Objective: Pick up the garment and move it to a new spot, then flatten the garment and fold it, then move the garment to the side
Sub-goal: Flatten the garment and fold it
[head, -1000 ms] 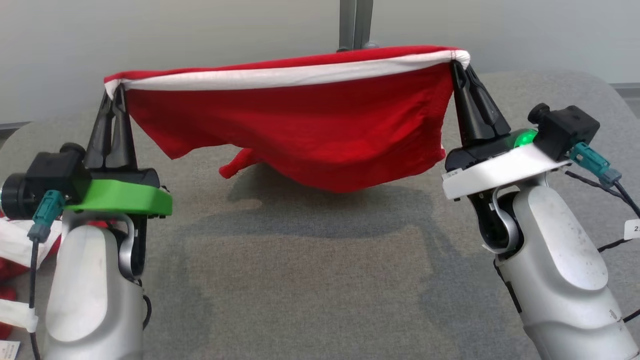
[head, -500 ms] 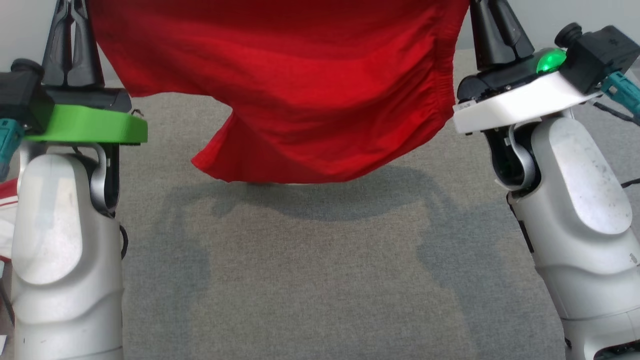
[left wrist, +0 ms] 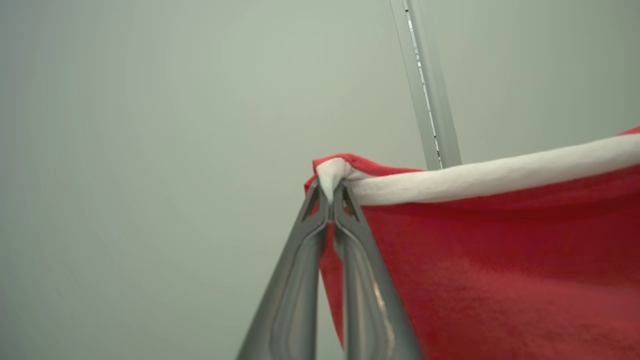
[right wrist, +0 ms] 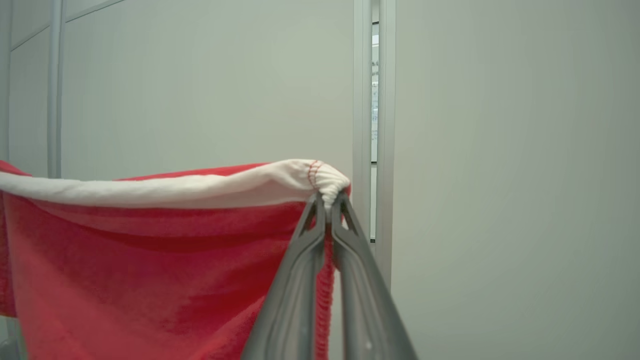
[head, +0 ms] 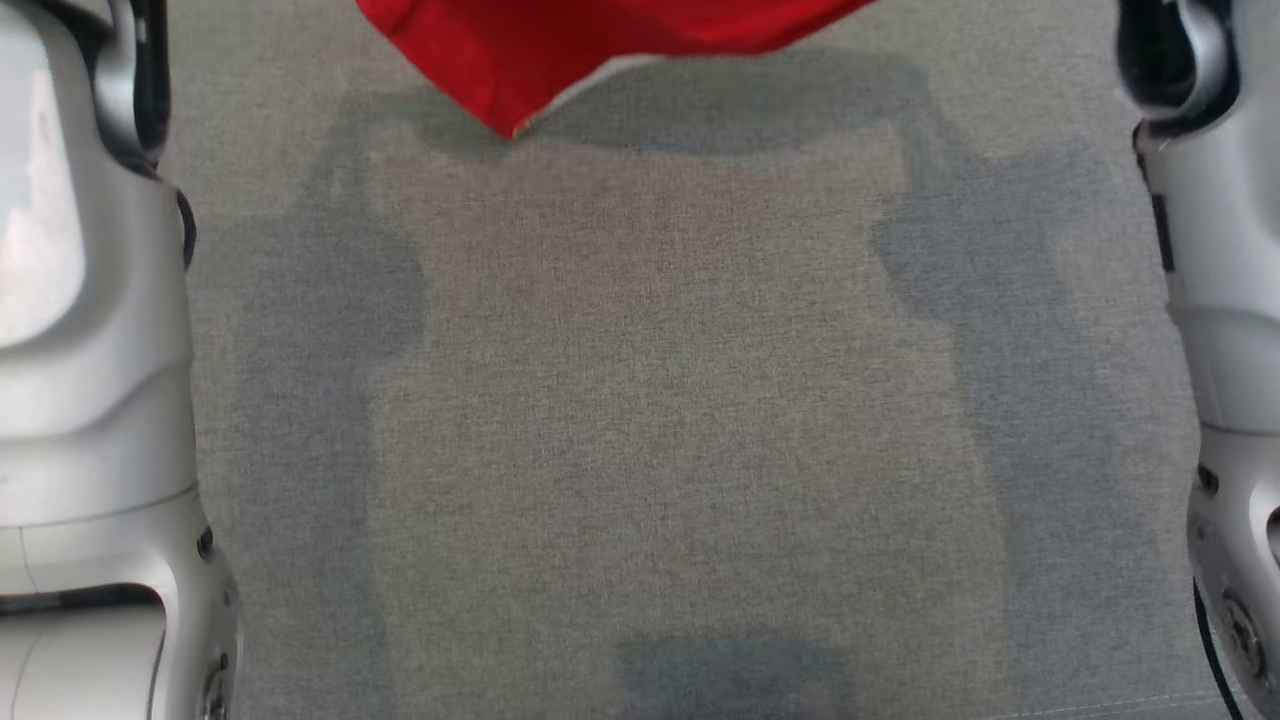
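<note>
A red garment [head: 560, 40] with a white waistband hangs above the grey table [head: 660, 400]; the head view catches just its lowest hem at the top edge. In the left wrist view my left gripper [left wrist: 331, 192] is shut on the white band's corner, and the red garment [left wrist: 500, 270] stretches away to the right. In the right wrist view my right gripper [right wrist: 327, 201] is shut on the band's other gathered corner, and the red garment [right wrist: 150, 270] hangs to the left. The white band is pulled taut between the two grippers.
Pale forearm shells stand at the left [head: 80, 350] and right [head: 1230, 350] edges of the head view. Soft shadows lie on the grey cloth-covered table. A pale wall with a vertical metal strip [right wrist: 372, 125] is behind the garment.
The head view has tilted down, so the grippers and most of the garment have left its top edge. The garment stays held up by both corners.
</note>
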{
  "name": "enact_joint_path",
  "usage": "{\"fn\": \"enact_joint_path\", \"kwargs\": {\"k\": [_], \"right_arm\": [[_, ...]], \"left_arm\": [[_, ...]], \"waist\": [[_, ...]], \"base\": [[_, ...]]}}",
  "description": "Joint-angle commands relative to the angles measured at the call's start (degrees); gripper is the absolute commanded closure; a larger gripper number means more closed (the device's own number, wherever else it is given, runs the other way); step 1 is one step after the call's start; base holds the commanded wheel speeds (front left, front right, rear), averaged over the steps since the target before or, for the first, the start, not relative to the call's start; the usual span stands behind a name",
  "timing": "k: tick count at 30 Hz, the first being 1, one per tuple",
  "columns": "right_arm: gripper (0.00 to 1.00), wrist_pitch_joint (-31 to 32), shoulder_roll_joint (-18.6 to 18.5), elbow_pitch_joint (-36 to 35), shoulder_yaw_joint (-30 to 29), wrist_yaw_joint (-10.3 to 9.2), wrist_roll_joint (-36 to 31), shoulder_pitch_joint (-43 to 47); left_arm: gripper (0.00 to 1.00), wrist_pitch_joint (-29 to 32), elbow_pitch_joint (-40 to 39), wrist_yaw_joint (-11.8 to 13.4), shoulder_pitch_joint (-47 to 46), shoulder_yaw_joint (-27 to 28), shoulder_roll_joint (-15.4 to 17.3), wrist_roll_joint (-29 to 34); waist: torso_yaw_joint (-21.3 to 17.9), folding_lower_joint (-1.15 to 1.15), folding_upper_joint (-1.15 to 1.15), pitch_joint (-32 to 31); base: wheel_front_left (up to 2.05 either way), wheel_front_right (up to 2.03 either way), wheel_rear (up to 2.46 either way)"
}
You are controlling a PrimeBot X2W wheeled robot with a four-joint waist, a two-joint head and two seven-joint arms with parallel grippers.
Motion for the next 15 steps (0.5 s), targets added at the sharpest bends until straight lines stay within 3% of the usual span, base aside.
{"fn": "enact_joint_path", "kwargs": {"k": [1,8,15], "right_arm": [[1.0,0.0,-0.5,0.7,-0.8,-0.09,-0.8,-2.2],[1.0,0.0,-2.7,2.4,-3.0,-0.11,-4.1,-9.1],[1.0,0.0,-3.9,2.8,-0.8,-0.1,-4.5,-5.8]], "left_arm": [[1.0,0.0,0.5,0.5,-2.5,0.0,0.5,0.5],[1.0,0.0,0.6,1.6,-9.5,-0.2,1.1,0.6],[1.0,0.0,1.8,1.9,-5.1,-1.4,-0.6,-0.9]], "waist": [[1.6,0.0,0.0,6.6],[3.2,0.0,0.0,9.7],[4.0,0.0,0.0,13.3]], "base": [[0.0,0.0,0.0],[0.0,0.0,0.0],[0.0,0.0,0.0]]}}
